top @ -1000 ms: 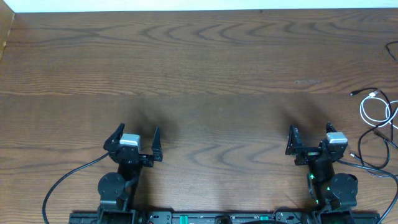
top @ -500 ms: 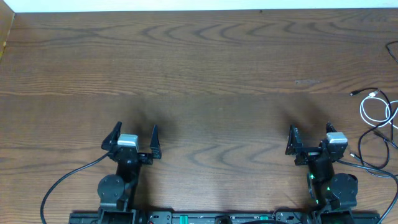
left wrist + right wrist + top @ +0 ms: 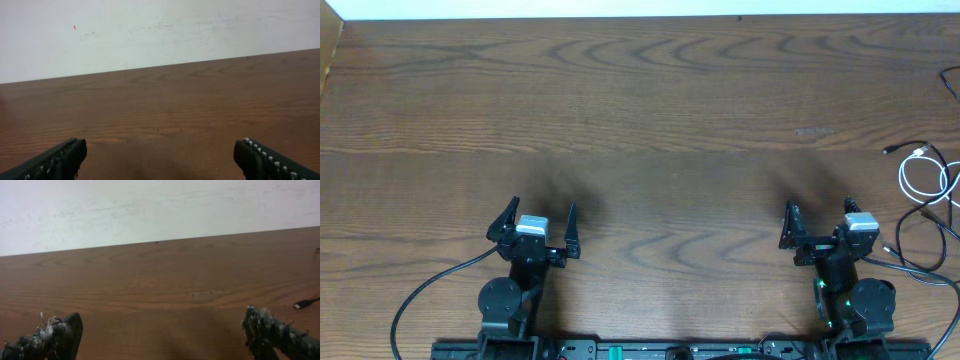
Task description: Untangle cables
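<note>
Jaws apart, cables point(image 3: 903, 180) at overhead's right edge

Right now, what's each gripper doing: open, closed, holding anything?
Left gripper: open, holding nothing.
Right gripper: open, holding nothing.

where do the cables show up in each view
Overhead: cables at the far right edge, right of the right pincer.
Left wrist: not in it.
Right wrist: only one black plug end, at the right edge on the wood.
Shared landmark: the far edge of the table where it meets the white wall.
</note>
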### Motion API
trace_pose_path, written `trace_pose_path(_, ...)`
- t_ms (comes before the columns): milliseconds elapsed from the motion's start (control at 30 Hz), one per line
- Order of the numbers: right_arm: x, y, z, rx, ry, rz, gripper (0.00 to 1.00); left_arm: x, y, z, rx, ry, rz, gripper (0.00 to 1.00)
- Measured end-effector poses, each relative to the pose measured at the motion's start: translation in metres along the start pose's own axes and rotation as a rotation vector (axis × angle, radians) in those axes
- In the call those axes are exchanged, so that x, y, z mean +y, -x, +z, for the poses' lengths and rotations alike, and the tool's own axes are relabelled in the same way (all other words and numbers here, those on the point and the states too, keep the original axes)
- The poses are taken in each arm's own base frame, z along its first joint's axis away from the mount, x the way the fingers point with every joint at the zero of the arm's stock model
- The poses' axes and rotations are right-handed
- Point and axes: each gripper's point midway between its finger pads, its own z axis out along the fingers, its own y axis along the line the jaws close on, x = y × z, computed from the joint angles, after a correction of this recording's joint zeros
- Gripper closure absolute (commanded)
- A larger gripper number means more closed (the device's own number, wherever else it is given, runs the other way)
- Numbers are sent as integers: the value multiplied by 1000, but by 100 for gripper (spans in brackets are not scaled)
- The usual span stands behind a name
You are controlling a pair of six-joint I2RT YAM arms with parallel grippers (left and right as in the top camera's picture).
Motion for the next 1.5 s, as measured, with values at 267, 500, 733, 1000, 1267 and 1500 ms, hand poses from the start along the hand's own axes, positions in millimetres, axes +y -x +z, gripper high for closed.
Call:
trace_pose_path(267, 0, 0, 0, 0, 0, 0, 1, 0, 0, 0, 0, 0, 0, 2)
trace_pose_path(500, 0, 0, 0, 0, 0, 0, 1, -8, 1, 0, -2, -34, 3, 2)
trace_pose_path(733, 0, 0, 0, 0, 0, 0, 1, -8, 1, 0, -2, -34, 3, 2)
trace_pose_path(1000, 0, 0, 0, 0, 0, 0, 1, -6, 0, 0, -2, -26, 3, 2)
trace_pose_path(1267, 0, 0, 0, 0, 0, 0, 1, -6, 0, 0, -2, -25, 2, 2)
trace_pose_path(1500, 0, 0, 0, 0, 0, 0, 1, -6, 0, 0, -2, -25, 2, 2)
